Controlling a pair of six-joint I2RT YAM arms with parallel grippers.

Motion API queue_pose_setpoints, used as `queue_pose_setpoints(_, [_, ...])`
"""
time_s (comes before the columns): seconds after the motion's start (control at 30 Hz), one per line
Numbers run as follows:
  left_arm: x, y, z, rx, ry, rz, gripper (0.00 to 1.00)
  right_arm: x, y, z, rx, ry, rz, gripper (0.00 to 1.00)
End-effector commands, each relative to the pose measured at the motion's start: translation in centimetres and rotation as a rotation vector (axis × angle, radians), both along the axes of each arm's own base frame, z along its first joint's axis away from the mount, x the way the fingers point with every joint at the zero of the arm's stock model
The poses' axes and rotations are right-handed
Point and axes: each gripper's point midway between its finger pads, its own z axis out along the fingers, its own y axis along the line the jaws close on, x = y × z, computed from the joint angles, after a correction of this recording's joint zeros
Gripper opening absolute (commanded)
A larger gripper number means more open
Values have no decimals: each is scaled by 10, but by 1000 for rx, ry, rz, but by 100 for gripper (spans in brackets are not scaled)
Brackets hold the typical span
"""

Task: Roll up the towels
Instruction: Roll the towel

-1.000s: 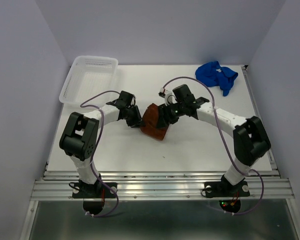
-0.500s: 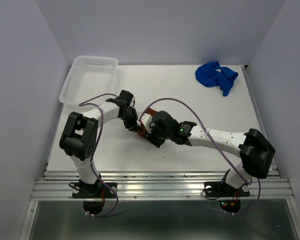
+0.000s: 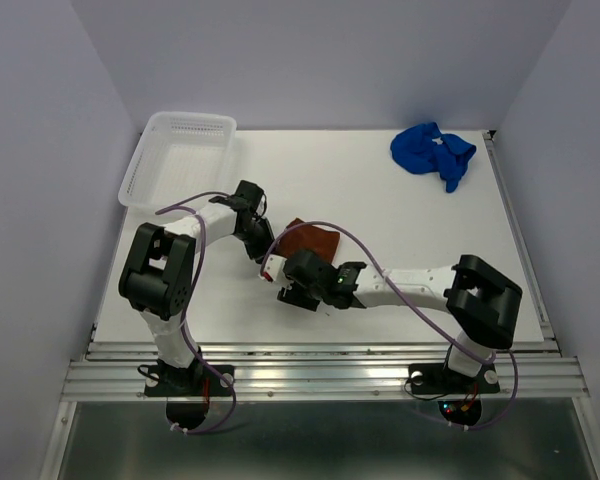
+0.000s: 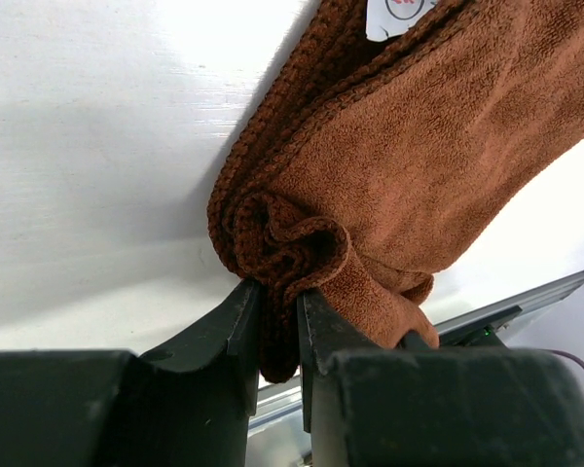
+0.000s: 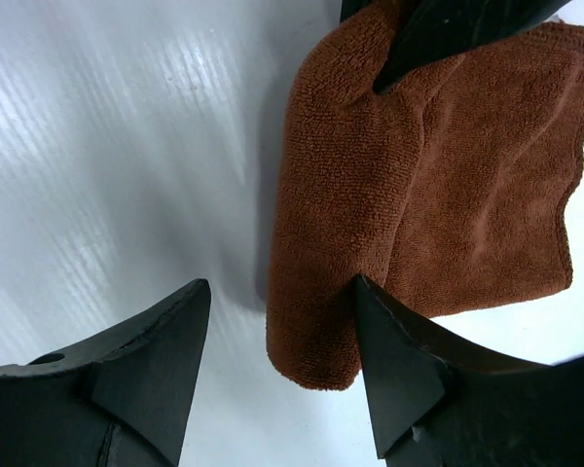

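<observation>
Rust-brown towel [image 3: 315, 240] at centre of table [image 3: 410, 215], folded, bunched; long axis roughly left-right. Left end pinched tight in left gripper [image 4: 280, 304]. Right gripper [image 5: 277, 292] spread wide over near folded edge, gripping nothing. Blue towel [image 3: 432, 152] crumpled far right.

Basket [image 3: 140, 172]: far left corner of the table [image 3: 410, 240].
Far towel [image 3: 433, 152]: far right corner.
Middle towel [image 3: 312, 240]: table centre, nearer than both.

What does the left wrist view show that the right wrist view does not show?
Only the left wrist view: the small white tag of the rust-brown cloth towel. Only the right wrist view: the right gripper open and empty at the towel's folded edge. Both: the left gripper shut on a bunched fold of the brown towel on the white table.
</observation>
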Motion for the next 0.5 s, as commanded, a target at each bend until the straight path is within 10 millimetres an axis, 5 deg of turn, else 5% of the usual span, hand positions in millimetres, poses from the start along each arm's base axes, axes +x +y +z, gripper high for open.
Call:
queue_pose_setpoints(0.0, [-13,7,-4,10,68,11,0,13,-1,-1,-24,-88,-35,66])
queue_pose_setpoints(0.17, [-16,6,-4,-9,88,10,0,14,-5,-22,-83,-103,-36,63])
queue_pose_setpoints(0.37, [-21,5,-3,-38,104,12,0,25,-7,-36,-106,-144,-96,32])
queue_pose_setpoints(0.47, [-21,5,-1,-43,96,13,0,24,-7,-40,-102,-135,-108,9])
